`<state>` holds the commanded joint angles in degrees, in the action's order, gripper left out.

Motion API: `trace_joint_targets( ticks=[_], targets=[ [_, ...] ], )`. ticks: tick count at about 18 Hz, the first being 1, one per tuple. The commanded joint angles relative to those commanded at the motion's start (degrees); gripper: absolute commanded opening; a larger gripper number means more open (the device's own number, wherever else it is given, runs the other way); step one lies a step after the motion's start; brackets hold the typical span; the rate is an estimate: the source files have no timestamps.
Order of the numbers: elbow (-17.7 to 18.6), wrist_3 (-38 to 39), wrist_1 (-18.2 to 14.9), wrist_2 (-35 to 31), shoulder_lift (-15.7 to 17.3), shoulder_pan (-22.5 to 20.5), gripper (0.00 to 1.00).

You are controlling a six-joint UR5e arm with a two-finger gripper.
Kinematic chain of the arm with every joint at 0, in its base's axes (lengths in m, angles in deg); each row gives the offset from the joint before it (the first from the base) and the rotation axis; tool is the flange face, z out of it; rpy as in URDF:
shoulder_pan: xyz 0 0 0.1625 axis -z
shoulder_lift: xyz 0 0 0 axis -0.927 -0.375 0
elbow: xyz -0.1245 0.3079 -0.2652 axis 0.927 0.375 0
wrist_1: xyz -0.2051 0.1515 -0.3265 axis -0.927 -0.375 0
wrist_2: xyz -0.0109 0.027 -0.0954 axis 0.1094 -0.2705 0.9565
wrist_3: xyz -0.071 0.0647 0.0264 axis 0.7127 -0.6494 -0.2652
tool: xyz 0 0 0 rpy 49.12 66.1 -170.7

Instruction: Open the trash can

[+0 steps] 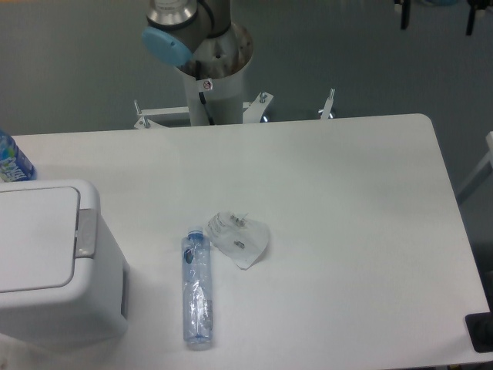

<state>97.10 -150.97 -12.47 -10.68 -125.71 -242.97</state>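
From my remote seat I saw the trash can (54,262) filling the lower left of the frame on the white table (347,200), its flat lid (35,235) down and the grey latch strip (85,232) along the lid's right edge. Only the arm's base (208,54) showed at top centre and the gripper's open fingertips at the top right edge. A clear plastic bottle (196,289) lay near the bin's right side, a crumpled clear wrapper (240,239) just beside its cap. Another bottle (11,160) peeked in at the left edge.
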Motion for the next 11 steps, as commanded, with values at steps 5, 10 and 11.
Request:
trace_joint_targets(
  ticks=[5,10,11],
  targets=[
    [0.4,2.4,0.1,-0.1,0.1,0.7,1.0],
    [0.4,12.1,1.2,-0.3,-0.6,5.4,1.0],
    [0.6,14.5,1.3,-0.4,-0.6,6.1,1.0]
  ],
)
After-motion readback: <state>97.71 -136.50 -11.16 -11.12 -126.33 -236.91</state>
